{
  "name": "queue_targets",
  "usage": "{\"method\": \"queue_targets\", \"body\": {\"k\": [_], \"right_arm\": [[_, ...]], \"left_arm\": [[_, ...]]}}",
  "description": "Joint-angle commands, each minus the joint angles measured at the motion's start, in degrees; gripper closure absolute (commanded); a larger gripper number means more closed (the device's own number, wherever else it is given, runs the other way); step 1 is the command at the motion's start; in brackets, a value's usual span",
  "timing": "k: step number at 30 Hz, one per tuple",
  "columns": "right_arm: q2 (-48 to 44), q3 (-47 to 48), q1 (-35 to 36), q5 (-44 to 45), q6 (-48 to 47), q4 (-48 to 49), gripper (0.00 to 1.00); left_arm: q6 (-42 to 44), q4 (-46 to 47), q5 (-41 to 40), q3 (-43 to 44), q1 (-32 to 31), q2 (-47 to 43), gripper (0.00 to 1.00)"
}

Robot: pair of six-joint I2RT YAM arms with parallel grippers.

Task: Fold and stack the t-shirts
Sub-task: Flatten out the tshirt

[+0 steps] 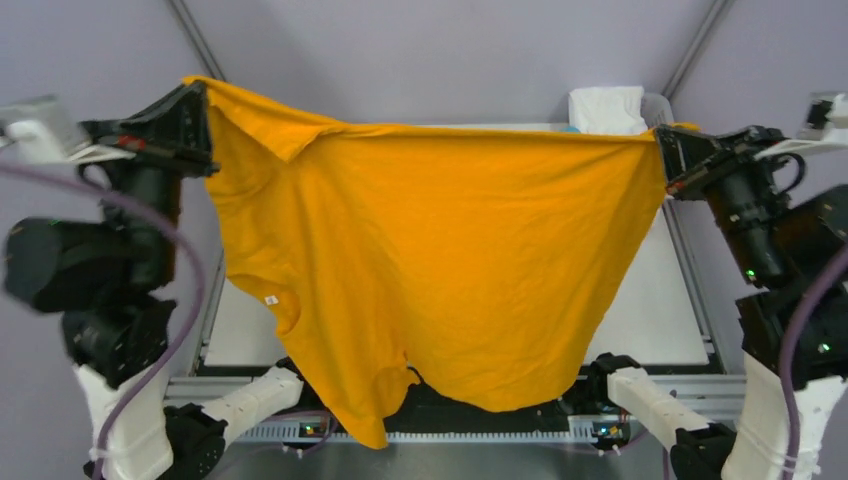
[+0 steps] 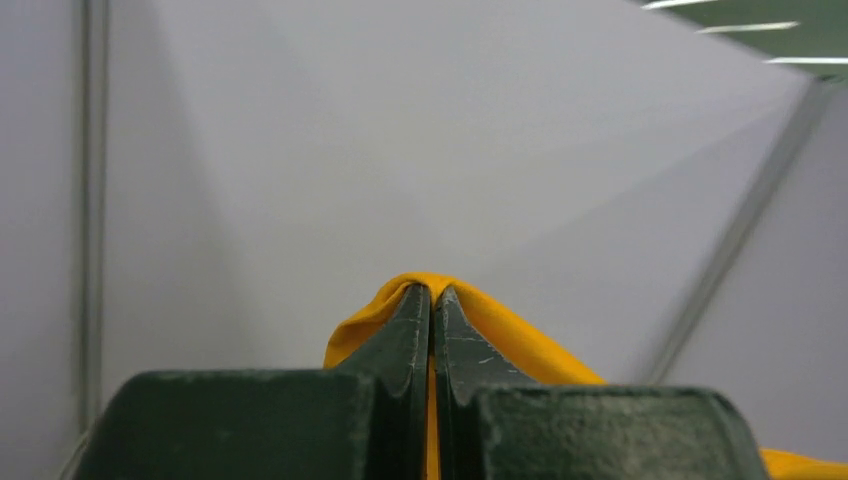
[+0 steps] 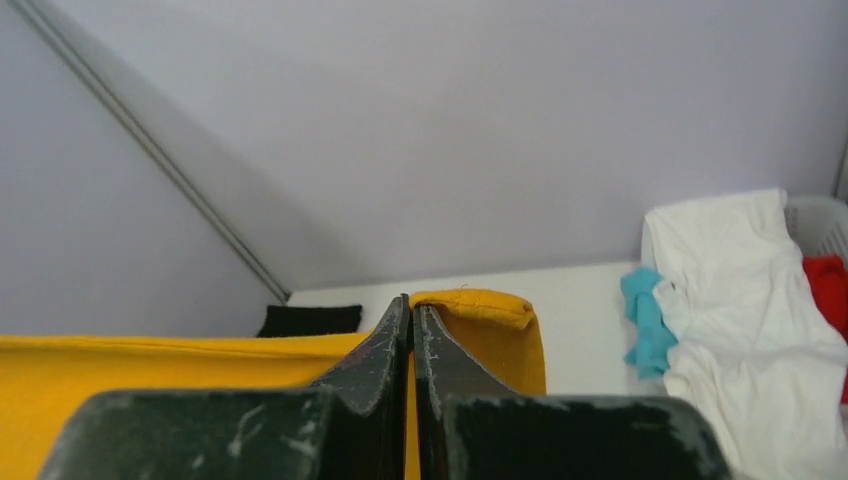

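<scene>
well, white counter [image 1: 665, 310] inside a booth with pale lilac walls, metal struts [image 1: 195, 40] running up the back corners. mustard-orange t-shirt [image 1: 430, 250] hangs spread in the air above the counter, stretched between both arms. left end effector [image 2: 432, 292] is pressed together, pinching one top corner of it. right end effector [image 3: 412, 300] is pinching the other corner the same way. the shirt hides most of the counter in the top view. far right: white t-shirt [image 3: 740, 290] draped over a basket [image 3: 825, 215], teal one [image 3: 648, 320] and red one [image 3: 826, 285] only partly showing. black t-shirt [image 3: 312, 319] lies flat on the far counter, mostly cut off behind the orange cloth.
</scene>
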Motion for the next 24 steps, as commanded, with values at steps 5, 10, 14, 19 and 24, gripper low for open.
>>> {"method": "queue_targets", "body": {"k": [5,10,14,19,24], "right_arm": [[4.85,-25.85,-0.63,13.11,3.08,5.77,1.00],[13.30,-43.20,-0.67,12.94,3.39,20.19,1.00],[26.67,-48.35,-0.71,12.24,2.27,33.25,1.00],[43.61,-42.64,-0.80,12.07,1.29,34.88,1.00],[52.18,-37.52,-0.89,12.37,0.56,35.91,1.00]], "left_arm": [[2.98,8.64,-21.23,-25.57,3.07,13.58,1.00],[-5.93,12.34,-4.40,-33.64,12.35,27.95,1.00],[-8.40,11.42,0.28,-27.35,14.32,45.71,1.00],[-8.53,5.88,1.15,-15.36,14.37,63.42,1.00],[-8.63,5.17,1.75,-9.58,14.61,70.69,1.00]]}}
